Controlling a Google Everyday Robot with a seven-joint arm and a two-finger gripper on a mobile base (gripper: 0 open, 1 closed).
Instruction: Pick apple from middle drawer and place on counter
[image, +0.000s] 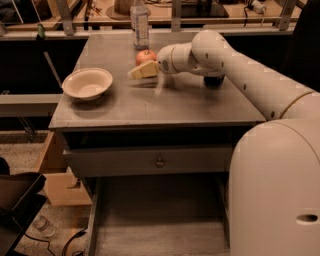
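Note:
The red apple (145, 56) sits on the grey counter (190, 105) toward the back, just in front of a bottle. My gripper (150, 79) is right beside the apple on its near side, just above the counter top. Its pale yellow fingers (143, 70) are spread and hold nothing; the apple rests free. The middle drawer (160, 220) is pulled out below, and its bare plank floor shows nothing in it. My white arm reaches in from the right across the counter.
A cream bowl (87, 83) stands at the counter's left. A clear bottle (140, 20) stands at the back edge. A dark can (214, 81) is partly hidden behind my arm. The shut upper drawer front has a round knob (160, 162). A cardboard box (55, 177) sits on the floor at left.

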